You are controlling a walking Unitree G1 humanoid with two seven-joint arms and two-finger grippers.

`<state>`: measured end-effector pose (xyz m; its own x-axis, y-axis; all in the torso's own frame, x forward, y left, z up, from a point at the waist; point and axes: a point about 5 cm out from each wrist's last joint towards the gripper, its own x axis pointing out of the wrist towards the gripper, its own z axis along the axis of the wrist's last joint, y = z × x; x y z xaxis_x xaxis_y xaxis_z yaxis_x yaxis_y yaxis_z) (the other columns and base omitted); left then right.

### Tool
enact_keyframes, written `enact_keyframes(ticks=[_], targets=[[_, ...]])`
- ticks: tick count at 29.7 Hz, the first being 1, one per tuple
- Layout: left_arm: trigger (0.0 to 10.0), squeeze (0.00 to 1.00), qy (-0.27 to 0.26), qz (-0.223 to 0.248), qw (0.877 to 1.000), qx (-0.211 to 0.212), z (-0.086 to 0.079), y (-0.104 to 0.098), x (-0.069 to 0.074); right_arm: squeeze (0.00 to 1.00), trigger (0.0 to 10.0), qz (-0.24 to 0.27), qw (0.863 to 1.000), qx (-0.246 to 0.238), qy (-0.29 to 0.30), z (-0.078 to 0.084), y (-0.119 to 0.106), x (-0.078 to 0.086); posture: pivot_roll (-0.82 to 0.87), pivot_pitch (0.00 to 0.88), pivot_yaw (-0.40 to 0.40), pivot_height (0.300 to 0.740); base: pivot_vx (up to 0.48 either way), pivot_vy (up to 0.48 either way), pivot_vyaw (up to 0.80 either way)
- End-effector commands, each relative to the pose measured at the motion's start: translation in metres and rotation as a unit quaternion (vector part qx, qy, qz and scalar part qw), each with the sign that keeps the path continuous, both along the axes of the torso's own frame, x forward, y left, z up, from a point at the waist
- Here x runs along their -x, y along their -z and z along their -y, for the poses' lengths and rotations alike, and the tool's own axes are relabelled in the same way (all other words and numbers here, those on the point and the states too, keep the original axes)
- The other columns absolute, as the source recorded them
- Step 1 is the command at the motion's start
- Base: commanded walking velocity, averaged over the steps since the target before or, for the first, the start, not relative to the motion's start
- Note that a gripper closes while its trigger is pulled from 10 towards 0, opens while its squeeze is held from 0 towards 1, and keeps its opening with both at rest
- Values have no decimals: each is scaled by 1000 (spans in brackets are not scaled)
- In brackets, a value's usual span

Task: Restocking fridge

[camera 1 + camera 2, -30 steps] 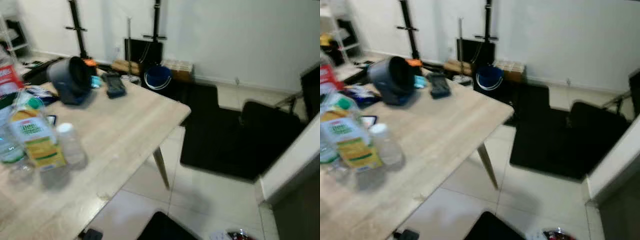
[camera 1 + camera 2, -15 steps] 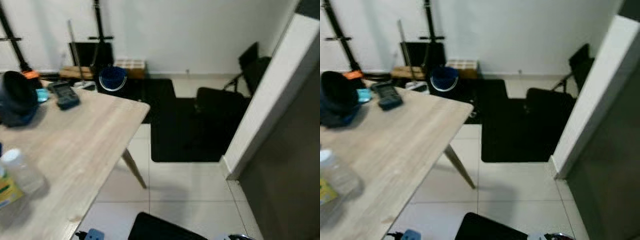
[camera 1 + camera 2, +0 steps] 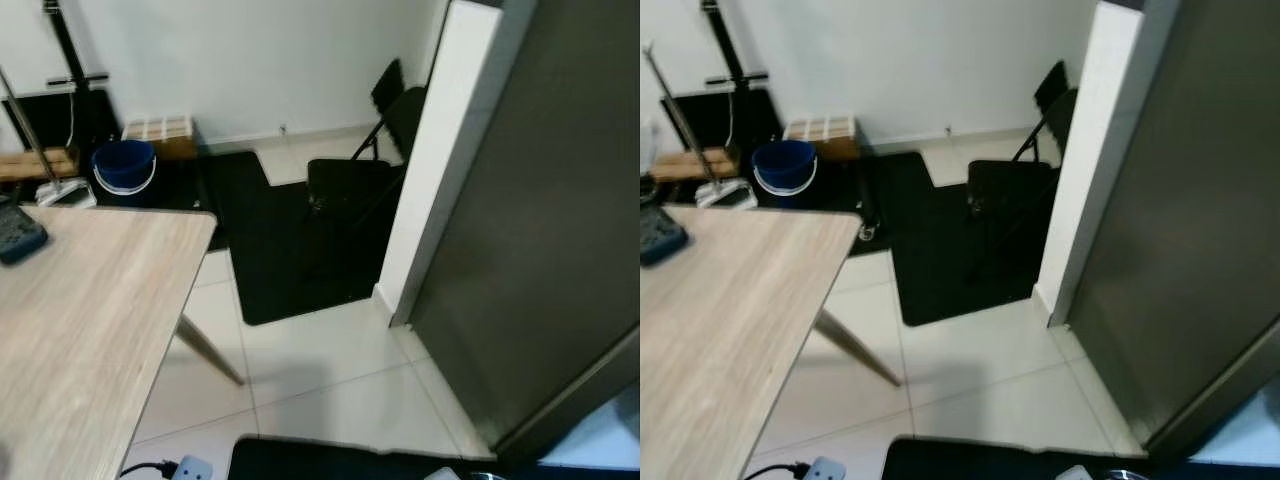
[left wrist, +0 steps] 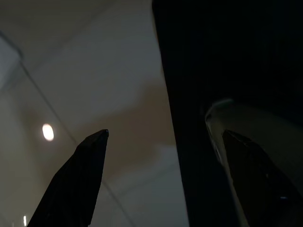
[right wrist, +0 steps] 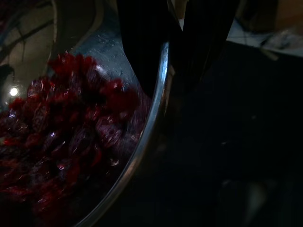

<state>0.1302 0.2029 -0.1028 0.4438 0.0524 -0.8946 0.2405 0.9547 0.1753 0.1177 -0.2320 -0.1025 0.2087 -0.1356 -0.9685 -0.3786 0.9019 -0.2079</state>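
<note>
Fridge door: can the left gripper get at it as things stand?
Probably yes. The left gripper hangs open and empty over the floor, and the tiles before the fridge door are bare. The right gripper is clamped on the bowl.

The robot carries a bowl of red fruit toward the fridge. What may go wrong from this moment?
1. The right gripper pinches only the thin metal rim of the bowl, which is heaped with red fruit. A tilt while walking may spill some of it.
2. The fridge door looks closed, so opening it probably falls to the left gripper, which hangs open.
3. A power strip and its cable ride along with the robot, a possible snag hazard.
</note>
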Motion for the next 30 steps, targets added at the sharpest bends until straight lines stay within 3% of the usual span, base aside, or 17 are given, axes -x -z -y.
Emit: enact_keyframes(ticks=[1, 30], targets=[[10000, 0, -4, -20, 1000, 2, 0, 4, 11, 0, 10000, 8, 1000, -1, 2, -2, 0, -2, 16, 0, -4, 740, 0, 0, -781], [10000, 0, -4, -23, 1000, 3, 1, 4, 13, 0, 10000, 5, 1000, 3, 2, 0, 0, -1, 12, 0, -4, 740, 0, 0, -780]])
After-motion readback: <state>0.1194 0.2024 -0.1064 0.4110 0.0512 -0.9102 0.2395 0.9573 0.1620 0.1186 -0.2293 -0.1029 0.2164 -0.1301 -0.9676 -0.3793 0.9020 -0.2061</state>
